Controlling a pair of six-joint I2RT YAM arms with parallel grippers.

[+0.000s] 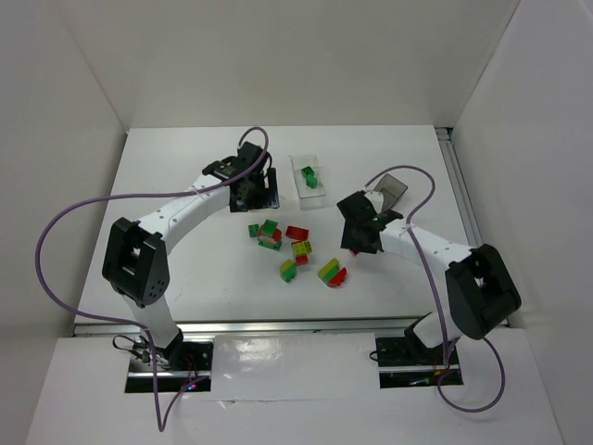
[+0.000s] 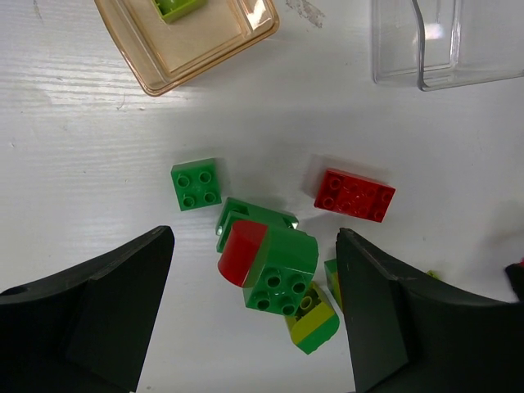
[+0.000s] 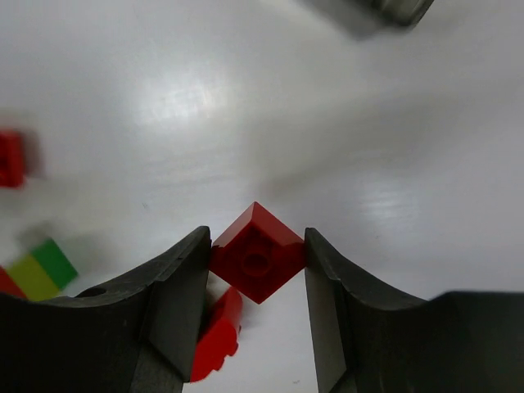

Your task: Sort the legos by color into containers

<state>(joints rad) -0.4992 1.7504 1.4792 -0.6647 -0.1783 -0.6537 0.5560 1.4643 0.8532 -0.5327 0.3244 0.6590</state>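
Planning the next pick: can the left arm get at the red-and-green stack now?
Probably yes: the left gripper hangs open right above the red-and-green stack, jaws either side, nothing covering it.

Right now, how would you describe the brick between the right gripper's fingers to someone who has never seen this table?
Follow the right arm to its gripper, beside the smoky grey bin. Between its fingers sits a small red brick, turned corner-on like a diamond. Unlike the two-colour stacks nearby, it is all red.
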